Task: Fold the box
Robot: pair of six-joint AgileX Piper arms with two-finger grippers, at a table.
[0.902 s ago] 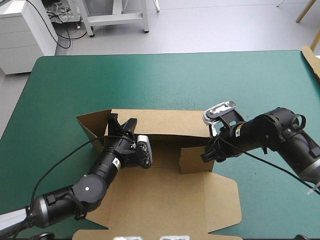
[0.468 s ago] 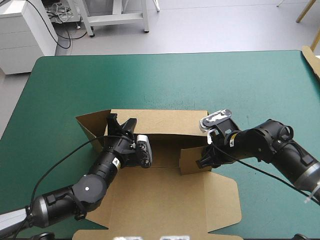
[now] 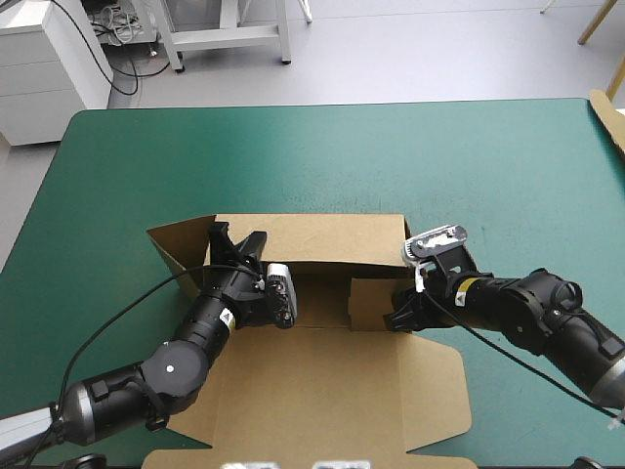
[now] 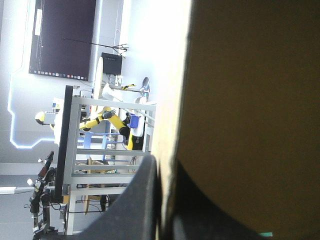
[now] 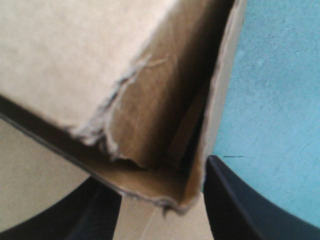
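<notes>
My left arm comes in low from the near left. Its left hand [image 3: 237, 236] is at the raised back panel of the brown cardboard box [image 3: 322, 391], with the black fingers [image 4: 142, 200] pressed together on that panel's edge. My right arm bends in from the right. The right hand [image 3: 398, 315] is spread astride the box's near right corner flap. The box sits near the front of the teal-green worktop [image 3: 342, 156], lid panel flat. A tan strip [image 3: 607, 115] lies at the far right edge.
</notes>
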